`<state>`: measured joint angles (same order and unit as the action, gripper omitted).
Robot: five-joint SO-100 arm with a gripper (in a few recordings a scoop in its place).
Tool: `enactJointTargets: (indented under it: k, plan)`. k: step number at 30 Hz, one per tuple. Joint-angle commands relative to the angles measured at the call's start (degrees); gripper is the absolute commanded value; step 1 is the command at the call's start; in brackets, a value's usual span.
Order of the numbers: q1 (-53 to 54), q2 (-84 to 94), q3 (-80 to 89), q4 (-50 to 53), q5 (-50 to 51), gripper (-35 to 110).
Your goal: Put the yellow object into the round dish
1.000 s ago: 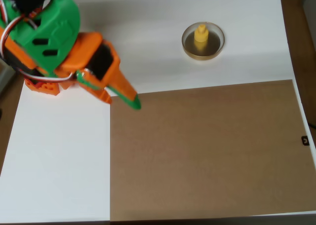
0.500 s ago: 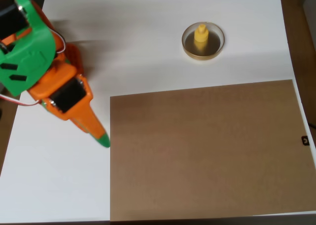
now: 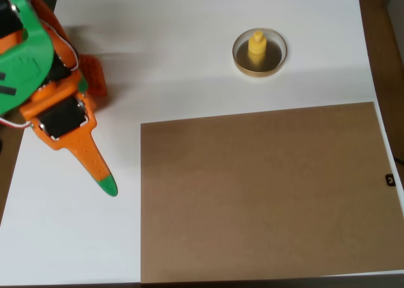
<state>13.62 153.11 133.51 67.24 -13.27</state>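
- Nearest the lower edge of the overhead view, a large flat brown board (image 3: 262, 190) lies on the white desk (image 3: 69, 237), covering most of the lower right area
- To the left of the board, the orange and green arm (image 3: 38, 67) reaches in from the upper left corner, with a green shell over an orange body and thin red and white wires at its side
- Its pincer (image 3: 101, 177) points down and to the right, tapering to a single green tip over bare white desk, just left of the board's left edge and apart from it
- Both fingers seem to lie together as one narrow wedge with no gap showing, but the pincer is part open and holds nothing
- Farther up, past the board's top edge, the round dish (image 3: 240, 55) sits on the white desk, with a pale tan rim and dark inside
- Inside that dish the yellow object (image 3: 256, 47) stands upright near the middle, knob on top, well apart from the pincer
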Motion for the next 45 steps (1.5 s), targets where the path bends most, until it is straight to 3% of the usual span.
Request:
enactJointTargets:
  k: [1,12,26,45]
  plan:
    - [1.4,1.6,3.3,-3.9,0.4,20]
    - [3.3,13.7,19.2,-9.6,3.8,21]
    - [4.7,33.8,30.8,-2.9,1.5,23]
    - [5.4,33.8,34.8,-4.3,4.0,21]
